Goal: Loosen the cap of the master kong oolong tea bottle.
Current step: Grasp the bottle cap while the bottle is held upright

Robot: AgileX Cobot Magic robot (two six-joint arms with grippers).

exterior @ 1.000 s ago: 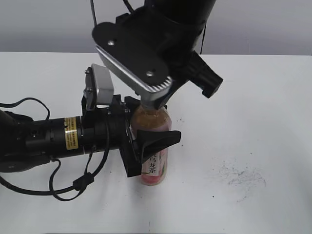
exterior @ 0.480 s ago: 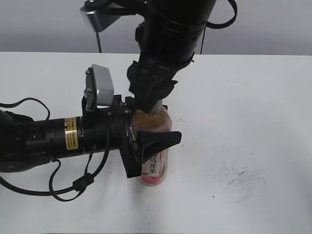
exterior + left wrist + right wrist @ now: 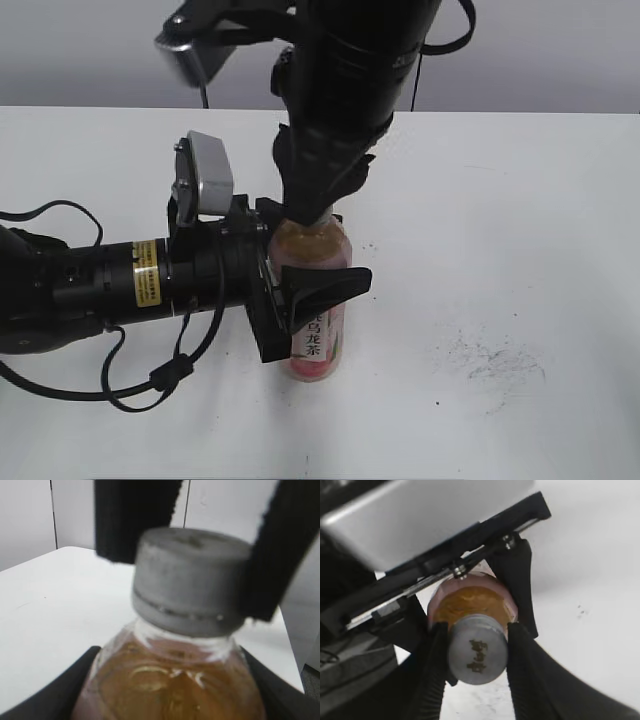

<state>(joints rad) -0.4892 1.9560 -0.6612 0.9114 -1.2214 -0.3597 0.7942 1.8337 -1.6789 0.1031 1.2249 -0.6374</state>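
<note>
The master kong oolong tea bottle (image 3: 318, 330) stands upright on the white table (image 3: 520, 200), clamped around its body by the left gripper (image 3: 300, 300). Above, the right gripper (image 3: 476, 652) pinches the grey cap (image 3: 477, 655) from both sides. To loosen it well, I judge the wrist should twist about the bottle's axis with firm squeeze while the lower grip resists spinning.

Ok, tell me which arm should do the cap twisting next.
Right. The right gripper already clamps the cap from above, while the left gripper braces the master kong oolong tea bottle upright on the table.
</note>
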